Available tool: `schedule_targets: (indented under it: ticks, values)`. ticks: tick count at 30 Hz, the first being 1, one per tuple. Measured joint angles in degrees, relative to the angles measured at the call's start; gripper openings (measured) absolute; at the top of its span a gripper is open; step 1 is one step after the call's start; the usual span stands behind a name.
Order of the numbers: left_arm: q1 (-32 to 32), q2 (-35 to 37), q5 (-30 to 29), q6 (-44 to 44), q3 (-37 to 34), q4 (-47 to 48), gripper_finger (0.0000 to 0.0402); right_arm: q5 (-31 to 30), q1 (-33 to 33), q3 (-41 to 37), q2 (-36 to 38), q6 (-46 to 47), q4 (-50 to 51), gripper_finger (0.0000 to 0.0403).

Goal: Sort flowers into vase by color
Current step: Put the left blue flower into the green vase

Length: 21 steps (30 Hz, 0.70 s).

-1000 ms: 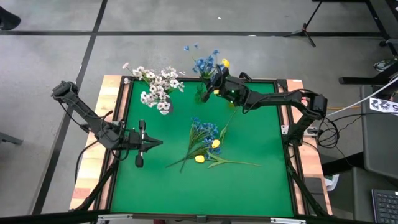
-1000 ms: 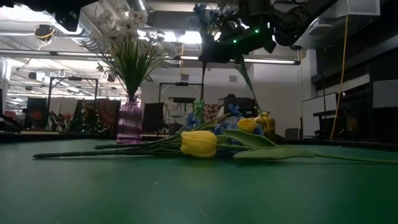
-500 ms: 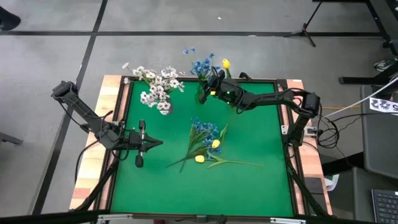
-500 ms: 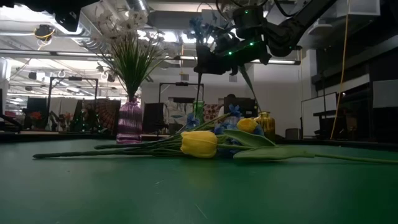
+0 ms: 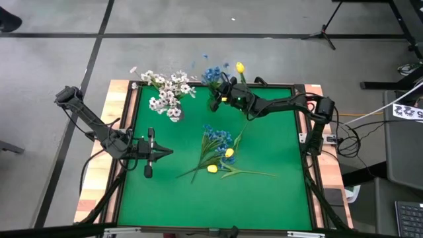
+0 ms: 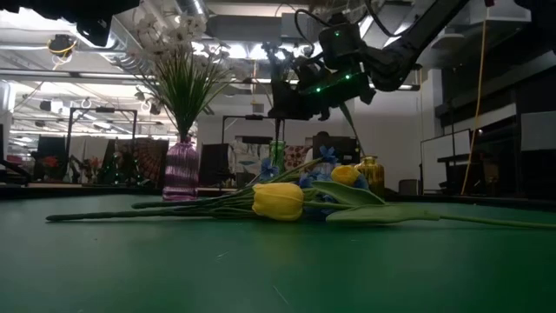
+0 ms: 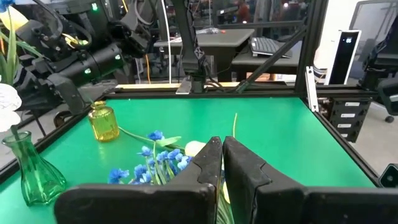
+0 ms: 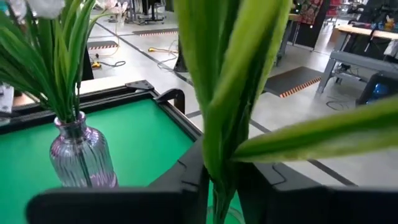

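Hovering at the high view's upper centre, the right gripper [image 5: 226,96] pinches a blue-flower sprig [image 5: 212,74], its stem hanging upright over the green vase [image 7: 30,170]. Loose blue and yellow flowers [image 5: 218,153] lie mid-table; the left gripper [image 5: 162,153], fingers together and empty, waits at left.

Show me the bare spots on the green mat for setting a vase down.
Free: the near strip below the loose flowers, and the right side beside them. Crowded: the far edge, with the white-flower vase and the right claw over the blue flowers.
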<state>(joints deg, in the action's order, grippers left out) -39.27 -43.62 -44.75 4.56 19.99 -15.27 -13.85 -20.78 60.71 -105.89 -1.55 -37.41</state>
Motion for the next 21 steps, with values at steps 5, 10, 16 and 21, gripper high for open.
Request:
schedule_targets:
  ticks: [5, 10, 16, 21]
  values:
    - [0.0, 0.0, 0.0, 0.0, 0.0, 0.0, 0.0015, 0.1, 0.0, 0.0, 0.0, -0.3, 0.0, 0.0135]
    - [0.0, 0.0, 0.0, 0.0, 0.0, 0.0, 0.0015, 1.4, 0.0, 0.0, 0.0, -0.4, 0.0, 0.0195]
    - [0.0, 0.0, 0.0, 0.1, 0.0, -0.1, 0.0015, 3.4, 0.1, 0.0, 1.7, -3.5, 3.2, 0.0227]
    - [0.0, 0.0, 0.0, 0.1, 0.0, -0.3, 0.0015, 3.4, 0.1, 0.0, 6.0, -7.2, 11.5, 0.0229]
